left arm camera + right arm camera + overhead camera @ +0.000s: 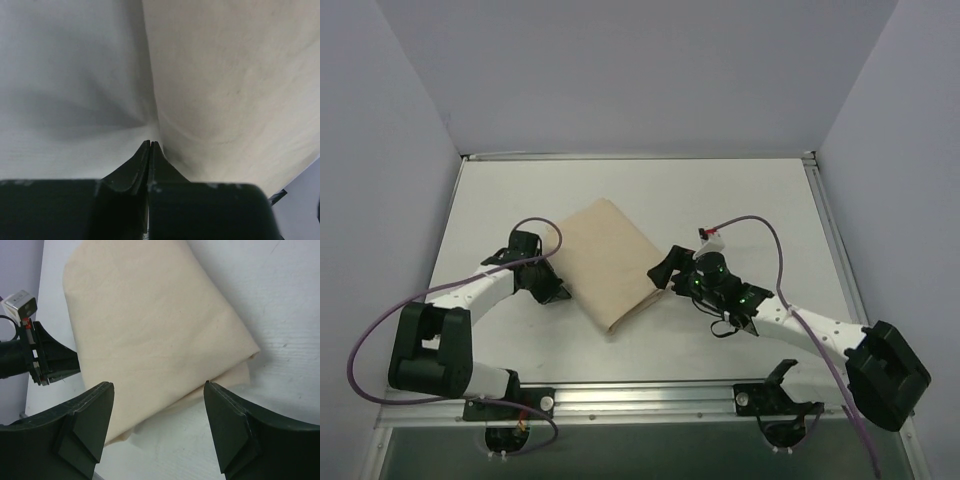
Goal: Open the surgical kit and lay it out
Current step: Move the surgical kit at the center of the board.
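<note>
Currently, the folded cloth wrap [605,265] lies mid-worktop [750,200], closed up, set diagonally. Left tool [150,144] pressed fully together, tips at the wrap's left edge; cloth between them not confirmable. Right tool [157,390] spread wide just beside the wrap's right edge, holding nothing.

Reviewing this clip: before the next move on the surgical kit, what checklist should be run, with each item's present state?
1. Cloth wrap lies folded shut on the table: ok.
2. Left pincer is shut at the wrap's left edge: ok.
3. Cloth is actually caught between the left fingers: cannot tell; the tips meet right where cloth and table join.
4. Right pincer is open at the wrap's right edge, gripping nothing: ok.
5. What lies inside the wrap and how it sits: cannot tell; nothing shows.
6. The two arms are well apart, on opposite sides of the wrap: ok.
</note>
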`<action>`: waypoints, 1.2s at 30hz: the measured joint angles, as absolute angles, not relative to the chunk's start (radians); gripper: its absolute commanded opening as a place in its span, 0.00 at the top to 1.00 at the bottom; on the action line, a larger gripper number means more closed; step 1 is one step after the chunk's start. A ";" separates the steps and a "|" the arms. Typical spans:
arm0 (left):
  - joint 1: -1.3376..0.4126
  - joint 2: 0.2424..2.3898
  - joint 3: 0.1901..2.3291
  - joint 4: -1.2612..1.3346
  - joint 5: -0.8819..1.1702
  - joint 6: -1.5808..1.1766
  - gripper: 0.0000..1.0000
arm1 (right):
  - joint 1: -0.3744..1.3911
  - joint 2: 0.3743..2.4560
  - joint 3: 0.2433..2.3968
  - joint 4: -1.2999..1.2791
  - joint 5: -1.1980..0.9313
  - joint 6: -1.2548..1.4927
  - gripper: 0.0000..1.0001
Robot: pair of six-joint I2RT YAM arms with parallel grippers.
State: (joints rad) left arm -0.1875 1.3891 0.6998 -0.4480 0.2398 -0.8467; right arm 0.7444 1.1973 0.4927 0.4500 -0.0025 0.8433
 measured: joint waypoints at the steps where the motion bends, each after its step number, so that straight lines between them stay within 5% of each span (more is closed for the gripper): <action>1: -0.189 1.414 0.717 -0.443 0.234 -0.842 0.97 | 0.739 1.179 0.519 0.408 0.018 0.826 0.29; 6: -0.195 1.557 0.844 -0.434 0.205 -0.796 0.98 | 0.649 1.129 0.601 0.322 0.056 0.748 0.44; 15: -0.236 1.823 1.108 -0.421 0.220 -0.739 0.98 | 0.425 1.399 0.657 0.366 -0.028 0.664 0.96; 36: -0.290 2.286 1.766 -0.479 0.287 -0.717 0.98 | 0.406 1.995 1.131 0.384 -0.145 0.596 1.00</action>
State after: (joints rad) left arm -0.2901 2.2864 1.7657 -0.4793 0.2871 -0.7174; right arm 0.4057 1.9953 1.1305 0.3836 -0.1448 0.5961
